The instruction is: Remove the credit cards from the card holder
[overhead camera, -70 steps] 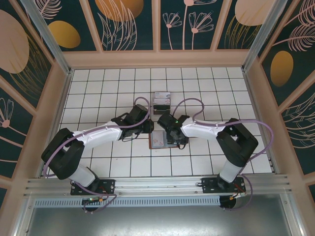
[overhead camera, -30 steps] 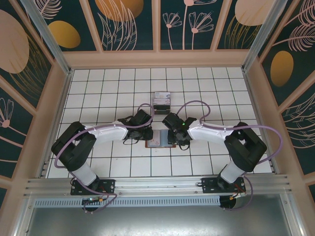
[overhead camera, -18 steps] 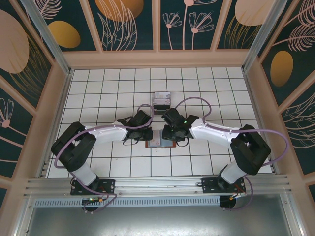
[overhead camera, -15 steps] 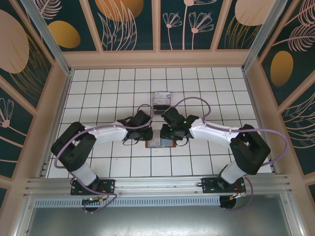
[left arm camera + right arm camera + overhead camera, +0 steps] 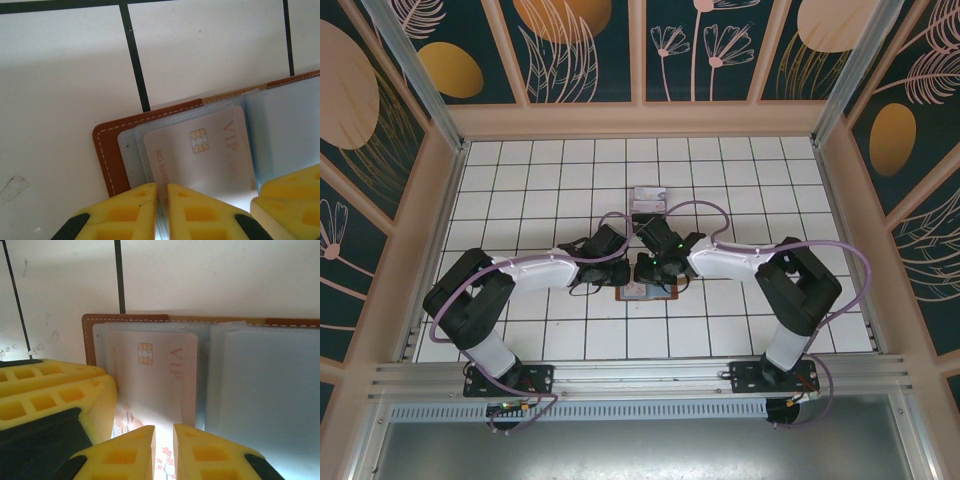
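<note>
1. Carefully, on the left, I am pinching the left part of the card holder (image 5: 106, 155) with my left pincer (image 5: 162, 194). Its jaws are pressed together on a clear sleeve page. I am aiming for a firm, unmoving hold, so the wallet is not sliding on the bench (image 5: 65, 75).
2. In the middle, the card holder is lying open and flat on the bench between my two arms. A pale VIP card (image 5: 200, 150) is sitting chip-up in a clear sleeve. Judging by that, the credit cards (image 5: 150, 370) are not yet out.
3. On the right, my right pincer (image 5: 164, 436) is showing only a narrow gap between its jaws. A blossom-printed card (image 5: 127, 422) is running into that gap. I judge I am pinching its near edge, though the contact itself is hard to see.
4. For a clean pull, I am planning a straight, low draw along the sleeve's opening. Tilting risks bending the card or lifting the whole wallet.
5. I am also watching that I am gripping the card alone, not thin sleeve plastic with it.
</note>
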`<state>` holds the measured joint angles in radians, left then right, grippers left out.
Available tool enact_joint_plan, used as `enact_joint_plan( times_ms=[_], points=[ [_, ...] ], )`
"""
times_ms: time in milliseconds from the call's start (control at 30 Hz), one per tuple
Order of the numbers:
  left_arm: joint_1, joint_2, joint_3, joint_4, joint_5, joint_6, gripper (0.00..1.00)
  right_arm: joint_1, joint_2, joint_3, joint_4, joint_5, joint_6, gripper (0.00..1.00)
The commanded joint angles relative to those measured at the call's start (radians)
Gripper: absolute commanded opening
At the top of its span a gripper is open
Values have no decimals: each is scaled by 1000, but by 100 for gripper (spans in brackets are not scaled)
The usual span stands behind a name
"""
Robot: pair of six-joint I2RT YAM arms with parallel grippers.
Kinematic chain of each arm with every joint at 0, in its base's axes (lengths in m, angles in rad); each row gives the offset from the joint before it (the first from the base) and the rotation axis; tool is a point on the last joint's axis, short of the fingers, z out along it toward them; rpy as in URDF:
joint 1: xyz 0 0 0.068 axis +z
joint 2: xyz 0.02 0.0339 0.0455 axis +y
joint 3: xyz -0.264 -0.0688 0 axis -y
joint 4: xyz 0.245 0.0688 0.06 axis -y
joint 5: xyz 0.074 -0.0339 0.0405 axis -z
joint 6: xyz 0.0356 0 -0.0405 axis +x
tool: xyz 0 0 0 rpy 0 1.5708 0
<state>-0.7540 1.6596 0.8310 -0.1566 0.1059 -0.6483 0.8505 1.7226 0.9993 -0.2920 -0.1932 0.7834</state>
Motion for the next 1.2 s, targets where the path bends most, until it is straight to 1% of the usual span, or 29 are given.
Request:
enact_joint_plan(
  times_ms=[0,300,700,1033,1167],
  points=[
    [-5,0,-28,-34,25,-13,15,0,21,33,5,-2,-19,18],
    [-6,-3,-22,-43,24,-8,15,4,61,34,-34,35,-32,18],
    [-5,-12,-12,-61,10,-9,16,27,80,71,-160,157,-41,18],
    [-5,-20,-1,-87,-10,-3,17,33,70,69,-176,172,-39,19],
    [-5,-22,4,-100,-23,2,17,35,65,74,-183,179,-37,21]
  ],
)
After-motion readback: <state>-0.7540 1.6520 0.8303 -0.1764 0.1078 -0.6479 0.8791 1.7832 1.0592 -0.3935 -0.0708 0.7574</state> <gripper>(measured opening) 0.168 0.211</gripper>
